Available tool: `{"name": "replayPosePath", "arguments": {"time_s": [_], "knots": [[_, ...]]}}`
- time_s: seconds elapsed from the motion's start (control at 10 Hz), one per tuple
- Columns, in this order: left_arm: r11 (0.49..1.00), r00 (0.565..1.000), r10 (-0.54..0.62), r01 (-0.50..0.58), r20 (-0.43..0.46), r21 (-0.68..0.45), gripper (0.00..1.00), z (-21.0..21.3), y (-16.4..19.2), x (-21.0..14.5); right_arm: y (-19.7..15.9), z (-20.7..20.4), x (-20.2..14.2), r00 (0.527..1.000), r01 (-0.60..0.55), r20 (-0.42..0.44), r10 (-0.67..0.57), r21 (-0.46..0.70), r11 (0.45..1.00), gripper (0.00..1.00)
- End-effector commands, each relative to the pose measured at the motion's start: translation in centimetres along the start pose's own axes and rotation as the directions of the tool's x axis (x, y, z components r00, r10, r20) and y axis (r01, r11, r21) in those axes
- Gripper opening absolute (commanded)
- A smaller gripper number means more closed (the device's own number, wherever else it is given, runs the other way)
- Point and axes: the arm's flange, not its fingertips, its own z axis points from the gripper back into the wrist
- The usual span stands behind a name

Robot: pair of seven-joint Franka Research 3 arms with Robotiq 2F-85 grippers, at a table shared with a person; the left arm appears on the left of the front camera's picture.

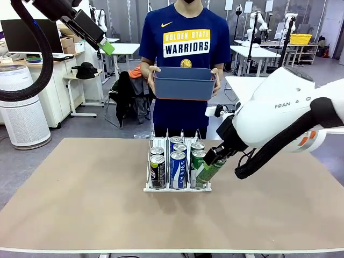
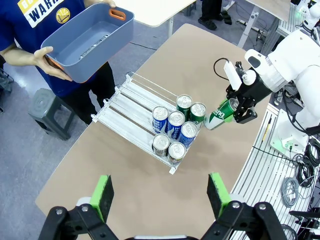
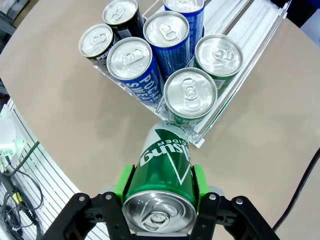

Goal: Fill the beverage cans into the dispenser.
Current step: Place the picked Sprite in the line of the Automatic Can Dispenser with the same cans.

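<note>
Beverage cans (image 3: 167, 32) fill the end of the dispenser (image 2: 125, 107) nearest the right pincer (image 3: 160, 186). There are seven: two black, three blue and two green. The blue ones' lettering is partly hidden by neighbouring cans and the clear dividers. An eighth, a green can (image 3: 162, 167), sits tilted in that pincer. Its base points ahead at the rack's near corner, just beside the front green can of the outer lane. Whether the base touches the divider or hangs just clear of it cannot be made out. In the front view the pincer's fingers are visible between the can and the bulky white wrist.

The right pincer is clenched on the green can, with its green pads (image 3: 124, 182) pressed to either side of the body. The silver top faces back toward the wrist. The arm reaches in low over the table (image 1: 80, 209), its wrist angled down toward the rack.

The left pincer (image 2: 160, 195) is released, jaws spread wide with nothing between them. Its arm is raised high, partly cut off by the front view's top edge, and the dispenser lies far ahead of it. Beyond the rack, farthest from both pincers, a person's hands (image 2: 42, 57) hold a blue-grey tub (image 2: 85, 42) above the table.
</note>
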Motion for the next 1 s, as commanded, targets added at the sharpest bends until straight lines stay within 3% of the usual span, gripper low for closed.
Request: {"name": "replayPosePath", "arguments": {"time_s": [0.0,0.4,0.9], "knots": [[1.0,1.0,0.017,-0.017,0.003,-0.012,1.0,-0.1,-0.2,-0.4,-0.3,-2.0,-3.1,0.994,-0.039,0.098,0.038,0.003,0.999,0.58],[1.0,1.0,0.017,-0.017,0.003,-0.012,1.0,-0.1,-0.2,-0.4,-1.4,-3.3,-1.4,0.985,-0.038,0.165,0.043,-0.035,0.999,0.58],[1.0,1.0,0.017,-0.017,0.003,-0.012,1.0,-0.1,-0.2,-0.4,-2.9,-5.1,0.9,0.993,-0.046,0.105,0.053,-0.067,0.997,0.58]]}}
